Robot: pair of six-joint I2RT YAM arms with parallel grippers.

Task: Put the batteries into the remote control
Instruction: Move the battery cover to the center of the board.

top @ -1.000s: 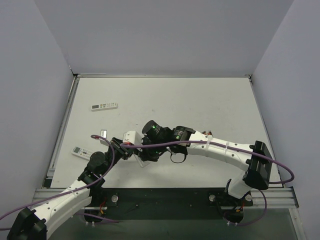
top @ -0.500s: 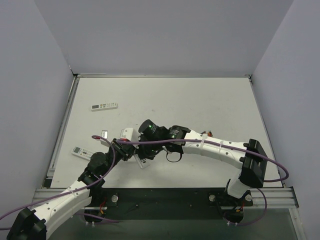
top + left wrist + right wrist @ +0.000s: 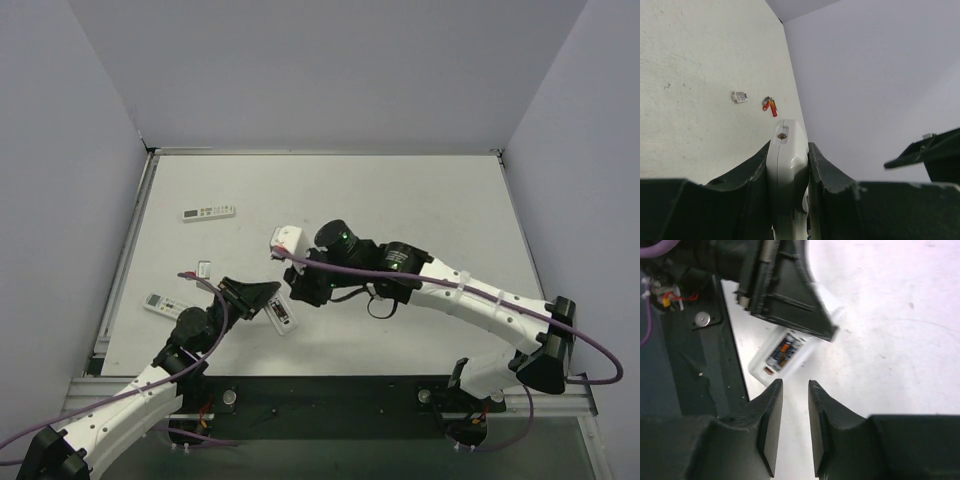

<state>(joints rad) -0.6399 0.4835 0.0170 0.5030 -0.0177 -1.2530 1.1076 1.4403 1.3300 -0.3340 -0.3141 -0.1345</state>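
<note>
My left gripper (image 3: 255, 296) is shut on the remote control (image 3: 283, 315), a slim white body clamped edgewise between its fingers (image 3: 786, 150). In the right wrist view the remote control (image 3: 780, 356) shows its open back, with dark and orange batteries (image 3: 785, 349) lying in the compartment. My right gripper (image 3: 298, 291) hovers just right of the remote; its jaws (image 3: 794, 387) stand slightly open with nothing between them. Two loose red-orange batteries (image 3: 770, 105) lie far off on the table.
A longer white remote with a grey display (image 3: 160, 303) lies at the left edge, and another white remote (image 3: 208, 212) farther back. The small white piece (image 3: 204, 268) at the left arm is its wrist camera. Another small white piece (image 3: 740, 96) lies beside the loose batteries.
My right arm has drawn back up and to the right, off the remote, and its jaws have parted a little. The left gripper still holds the remote, now uncovered.
</note>
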